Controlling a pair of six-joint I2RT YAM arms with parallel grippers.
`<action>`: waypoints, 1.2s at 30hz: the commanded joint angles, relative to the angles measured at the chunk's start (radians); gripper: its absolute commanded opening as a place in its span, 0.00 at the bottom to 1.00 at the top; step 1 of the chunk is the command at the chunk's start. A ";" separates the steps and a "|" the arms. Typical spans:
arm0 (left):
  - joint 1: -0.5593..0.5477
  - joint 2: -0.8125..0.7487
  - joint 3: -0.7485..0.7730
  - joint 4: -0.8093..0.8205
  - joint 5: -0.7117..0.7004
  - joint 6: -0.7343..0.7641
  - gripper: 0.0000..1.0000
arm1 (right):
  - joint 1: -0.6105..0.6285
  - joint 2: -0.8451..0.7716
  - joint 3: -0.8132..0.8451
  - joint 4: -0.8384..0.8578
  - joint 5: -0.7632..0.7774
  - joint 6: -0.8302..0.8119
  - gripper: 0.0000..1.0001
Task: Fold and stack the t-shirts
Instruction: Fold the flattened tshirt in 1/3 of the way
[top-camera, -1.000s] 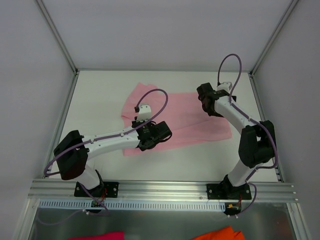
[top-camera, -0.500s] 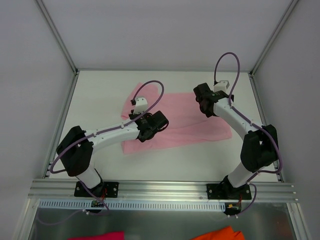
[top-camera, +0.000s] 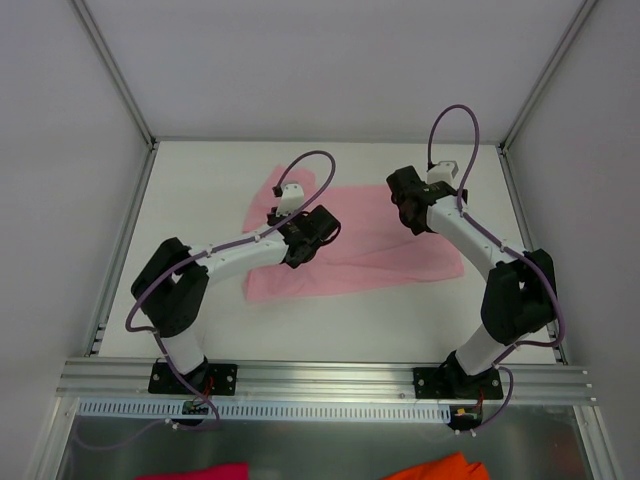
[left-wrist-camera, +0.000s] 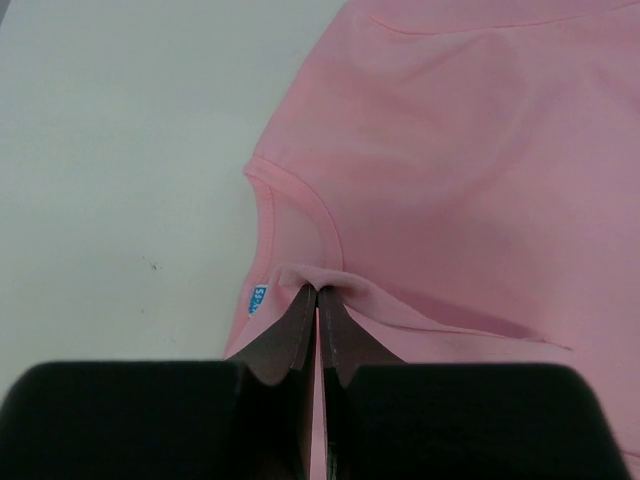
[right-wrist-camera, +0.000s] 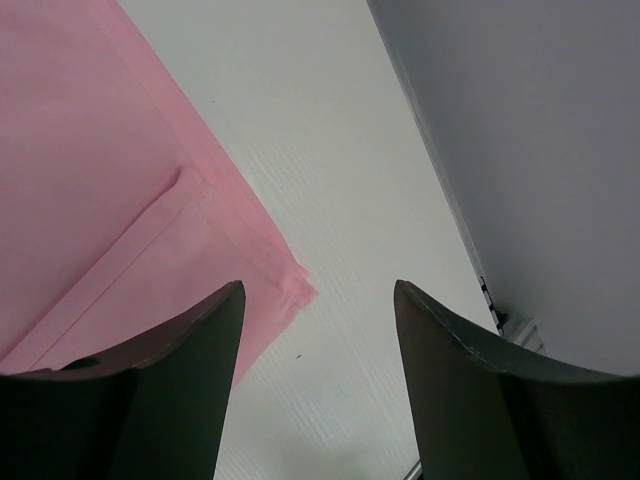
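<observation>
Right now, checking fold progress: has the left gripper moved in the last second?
Yes. From above, the left gripper, pinching the t-shirt, has moved away from the near rail, deeper into the workspace.

light pink thin t-shirt (top-camera: 390, 250) lies mostly flat mid worktop (top-camera: 200, 180), collar edge puckered up beside small neck label (left-wrist-camera: 257, 298).

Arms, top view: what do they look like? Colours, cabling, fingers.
Left arm and right arm match: slim white links, bulky black joint housings, black base plates. A purple cable loops off each wrist beside a small white block. Left gripper and right gripper have dark, flat, tapered fingers. No markings visible.
</observation>
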 joint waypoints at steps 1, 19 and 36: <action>0.023 0.023 0.043 0.038 0.008 0.060 0.00 | 0.005 -0.027 0.008 -0.014 0.041 -0.001 0.65; 0.100 0.123 0.162 0.105 0.044 0.192 0.00 | 0.005 -0.012 0.011 -0.006 0.038 -0.015 0.65; 0.083 0.099 0.087 0.053 0.111 0.124 0.00 | 0.017 0.002 0.012 0.001 0.023 -0.024 0.65</action>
